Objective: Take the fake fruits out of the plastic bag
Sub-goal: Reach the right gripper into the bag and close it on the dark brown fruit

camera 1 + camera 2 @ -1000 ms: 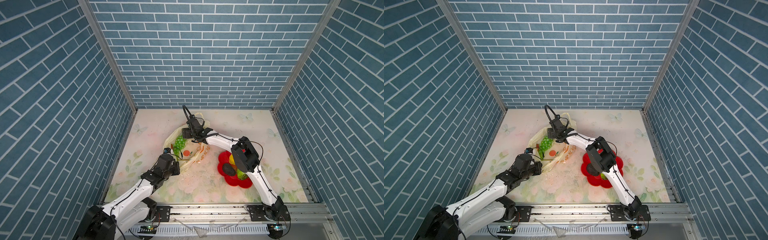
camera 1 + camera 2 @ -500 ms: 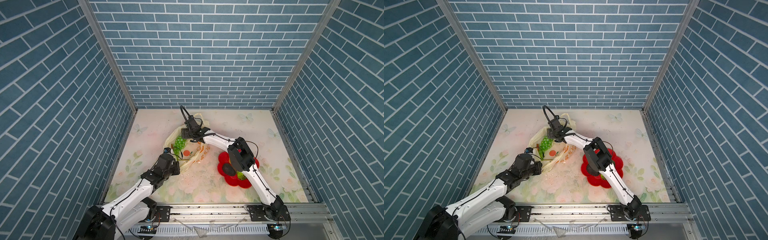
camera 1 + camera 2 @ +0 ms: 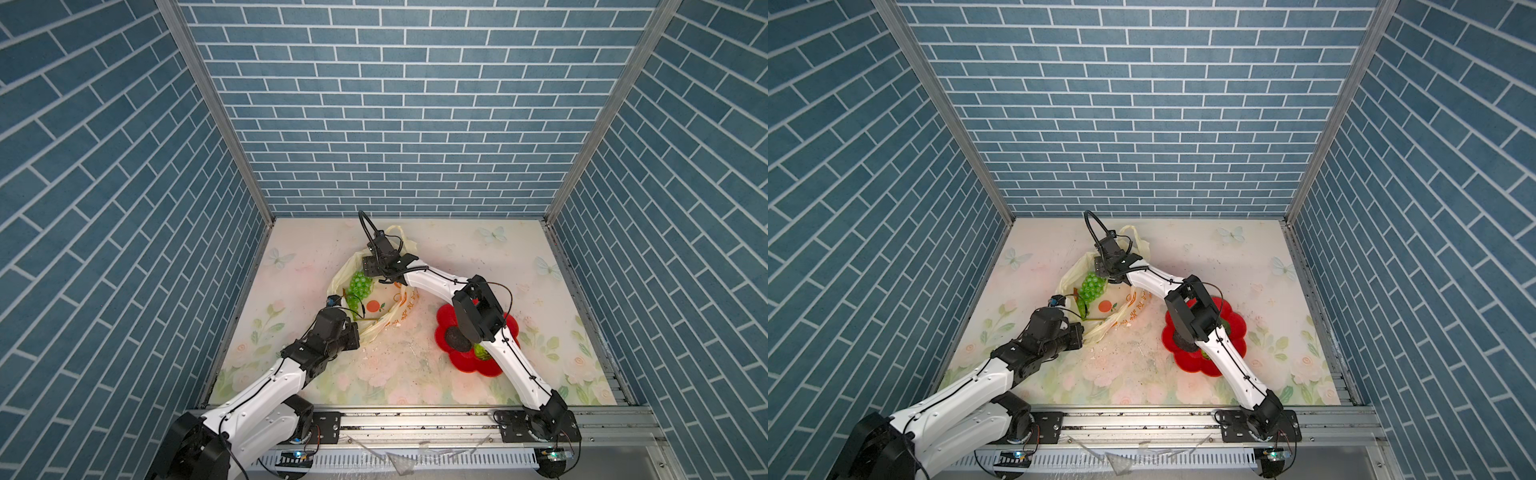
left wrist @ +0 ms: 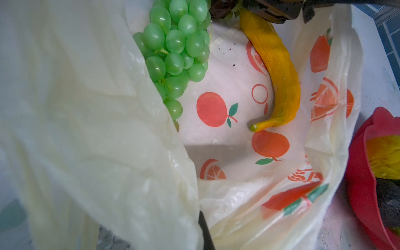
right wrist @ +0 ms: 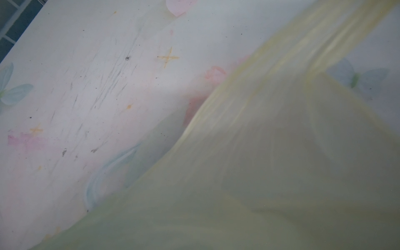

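The plastic bag (image 3: 399, 303) lies open on the mat, cream with orange fruit prints. My left gripper (image 3: 353, 328) is shut on its near edge; one dark finger (image 4: 204, 231) shows under the draped plastic. Inside lie the green grape bunch (image 4: 177, 49) and the yellow banana (image 4: 279, 71). My right gripper (image 3: 372, 272) reaches into the bag's far end, just above the banana's upper end (image 4: 275, 10). Its jaws are hidden: in the right wrist view the bag (image 5: 281, 162) covers the lens. The grapes (image 3: 1092, 286) show in both top views.
A red flower-shaped plate (image 3: 465, 361) sits right of the bag, under my right forearm, holding a dark brown fruit (image 3: 457, 338), a green one (image 3: 482, 353) and a yellow lump (image 4: 385, 158). Brick walls enclose the mat on three sides.
My right arm has shifted slightly left, its gripper reaching a little deeper into the bag's far end. The left arm and the bag's near edge have stayed put.
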